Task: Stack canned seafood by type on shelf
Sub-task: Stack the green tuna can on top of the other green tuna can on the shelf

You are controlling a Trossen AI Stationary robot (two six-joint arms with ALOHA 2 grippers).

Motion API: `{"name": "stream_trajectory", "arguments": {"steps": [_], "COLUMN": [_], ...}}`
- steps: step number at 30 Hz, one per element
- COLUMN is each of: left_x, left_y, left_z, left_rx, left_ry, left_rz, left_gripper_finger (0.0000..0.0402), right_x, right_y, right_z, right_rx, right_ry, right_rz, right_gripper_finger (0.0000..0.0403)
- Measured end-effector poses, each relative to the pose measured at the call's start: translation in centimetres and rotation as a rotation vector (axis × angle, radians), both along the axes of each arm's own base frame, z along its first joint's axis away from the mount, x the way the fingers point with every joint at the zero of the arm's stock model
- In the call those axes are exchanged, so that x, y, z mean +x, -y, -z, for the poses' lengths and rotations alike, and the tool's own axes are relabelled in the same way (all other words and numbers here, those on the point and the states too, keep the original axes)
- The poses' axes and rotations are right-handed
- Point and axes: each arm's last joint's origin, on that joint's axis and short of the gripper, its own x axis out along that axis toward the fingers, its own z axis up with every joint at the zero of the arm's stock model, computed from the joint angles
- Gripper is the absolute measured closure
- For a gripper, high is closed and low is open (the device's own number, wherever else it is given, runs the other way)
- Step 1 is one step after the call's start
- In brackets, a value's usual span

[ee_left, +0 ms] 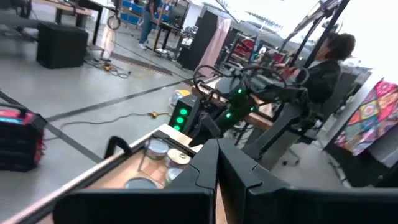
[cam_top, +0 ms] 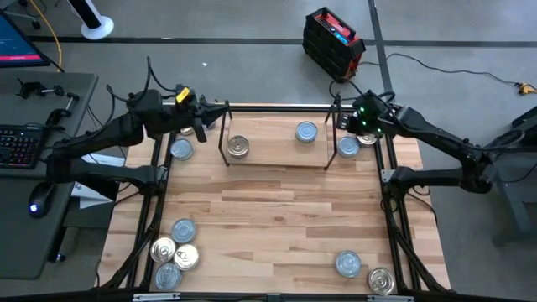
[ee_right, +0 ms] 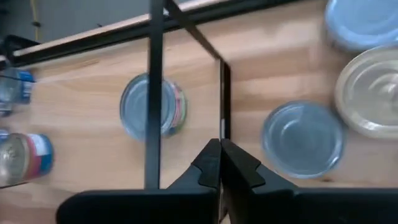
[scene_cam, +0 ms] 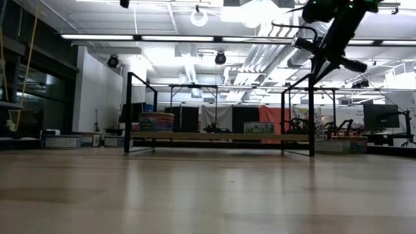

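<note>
The shelf [cam_top: 277, 155], a light-wood board with black end brackets, stands at the table's far middle. On it rest a gold-lidded tin [cam_top: 238, 147] and a silver-blue tin [cam_top: 307, 132]. Another silver-blue tin [cam_top: 181, 149] lies just left of the shelf. A silver-blue tin [cam_top: 348, 147] and a gold one [cam_top: 367, 138] lie at its right end. My left gripper [ee_left: 217, 163] is shut and holds nothing; it hovers by the shelf's left bracket [cam_top: 225, 126]. My right gripper [ee_right: 219, 157] is also shut on nothing, above the right bracket [ee_right: 222, 93].
Several tins [cam_top: 174, 252] cluster at the table's near left corner. Two more tins, one silver-blue [cam_top: 348, 265] and one gold [cam_top: 380, 280], lie near the right corner. The table's middle [cam_top: 277, 218] is bare wood. A person [ee_left: 323, 62] sits beyond the right edge.
</note>
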Motion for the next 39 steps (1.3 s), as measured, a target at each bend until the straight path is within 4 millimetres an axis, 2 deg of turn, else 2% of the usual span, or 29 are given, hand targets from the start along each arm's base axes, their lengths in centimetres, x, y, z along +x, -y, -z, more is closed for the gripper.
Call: {"name": "stream_trajectory", "arguments": {"steps": [4, 11, 16, 21, 27, 33, 36, 39], "left_x": [-0.7, -1.8, -4.1, -6.9, -9.4, -10.6, -10.7, -10.2], "left_y": [-0.2, -0.2, 0.6, 1.6, 2.5, 2.9, 2.9, 2.7], "left_z": [-1.2, -1.9, -2.9, -3.7, -3.8, -3.6, -3.5, -3.3], "left_rx": [0.050, 0.075, 0.094, 0.218, 0.234, 0.224, 0.221, 0.217], "left_ry": [-0.027, -0.131, -0.185, -0.181, -0.164, -0.180, -0.185, -0.196], "left_rz": [-0.018, -0.029, -0.017, -0.009, -0.016, -0.024, -0.023, -0.019], "left_gripper_finger": [0.0401, 0.0401, 0.0401, 0.0401, 0.0401, 0.0401, 0.0401, 0.0401], "right_x": [1.7, 3.8, 4.9, 6.9, 9.1, 11.5, 11.3, 10.1], "right_y": [1.1, 2.7, 3.4, 3.8, 4.2, 4.5, 4.1, 3.6], "right_z": [-1.5, -0.8, -0.1, 0.7, 0.5, -0.2, -0.9, -1.7], "right_rx": [-0.013, 0.067, 0.117, 0.136, 0.119, 0.096, 0.083, 0.082], "right_ry": [-0.062, -0.249, -0.310, -0.358, -0.362, -0.349, -0.395, -0.459], "right_rz": [-0.059, -0.106, -0.114, -0.149, -0.171, -0.205, -0.201, -0.190], "right_gripper_finger": [0.0403, 0.0403, 0.0403, 0.0403, 0.0403, 0.0403, 0.0403, 0.0403]}}
